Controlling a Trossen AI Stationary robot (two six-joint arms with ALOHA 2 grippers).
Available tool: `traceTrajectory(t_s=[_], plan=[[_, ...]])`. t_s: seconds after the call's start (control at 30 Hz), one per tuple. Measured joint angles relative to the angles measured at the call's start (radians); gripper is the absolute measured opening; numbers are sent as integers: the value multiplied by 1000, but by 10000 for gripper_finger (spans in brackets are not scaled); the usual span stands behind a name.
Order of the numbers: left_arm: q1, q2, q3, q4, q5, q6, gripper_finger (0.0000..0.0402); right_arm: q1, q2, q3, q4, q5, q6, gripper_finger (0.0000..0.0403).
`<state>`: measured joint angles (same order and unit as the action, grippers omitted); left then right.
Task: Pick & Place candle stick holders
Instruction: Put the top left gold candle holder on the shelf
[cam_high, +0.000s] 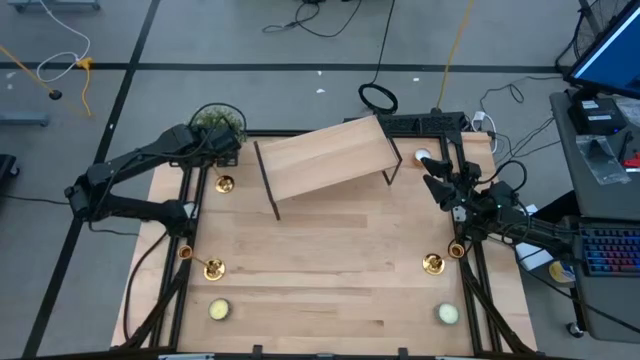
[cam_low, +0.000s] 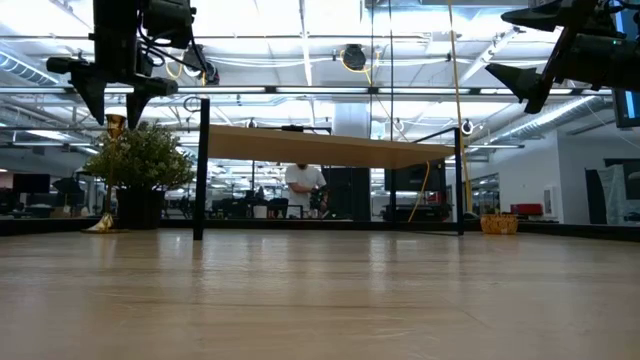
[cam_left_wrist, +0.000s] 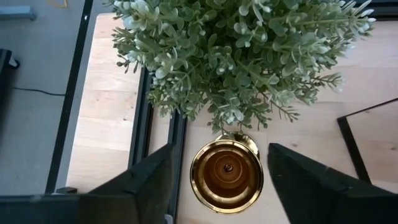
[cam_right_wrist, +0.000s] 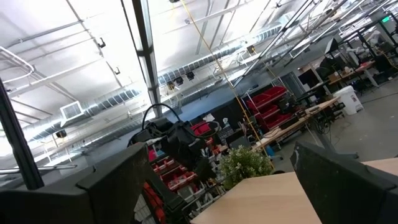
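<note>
left claw (cam_left_wrist: 227, 180) open astride upright candle stick holder (cam_left_wrist: 226, 176), stem vertical, gripping nothing

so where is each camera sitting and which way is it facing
high view: overhead, looking straight down on the table; both arms show.
low view: at tabletop height, level across; the left end effector hangs over a gold candlestick.
left wrist view: looks down past its open fingers at that candlestick beside the plant.
right wrist view: tilted up at the ceiling, fingers open.
Shared: the plant shows in all four views.

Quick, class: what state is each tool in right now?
Left tool: open around a candle stick holder, not gripping.
Right tool: open, empty.
</note>
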<state>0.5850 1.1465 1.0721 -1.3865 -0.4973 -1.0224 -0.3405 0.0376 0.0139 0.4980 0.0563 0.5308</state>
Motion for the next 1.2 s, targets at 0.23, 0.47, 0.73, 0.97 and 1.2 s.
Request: traceTrajectory(t_s=[0.23, 0.47, 0.73, 0.97, 1.2], plan=[[0, 0, 0, 0, -1, 17, 197, 0, 0, 0, 0, 0, 0, 380], [0, 0, 0, 0, -1, 19, 161, 0, 0, 0, 0, 0, 0, 380], [0, 0, 0, -2, -3, 19, 146, 0, 0, 0, 0, 0, 0, 380], [0, 0, 0, -1, 12, 18, 144, 0, 0, 0, -1, 0, 0, 380], [-5, 0, 1, -2, 25, 19, 138, 0, 0, 0, -1, 0, 0, 380]])
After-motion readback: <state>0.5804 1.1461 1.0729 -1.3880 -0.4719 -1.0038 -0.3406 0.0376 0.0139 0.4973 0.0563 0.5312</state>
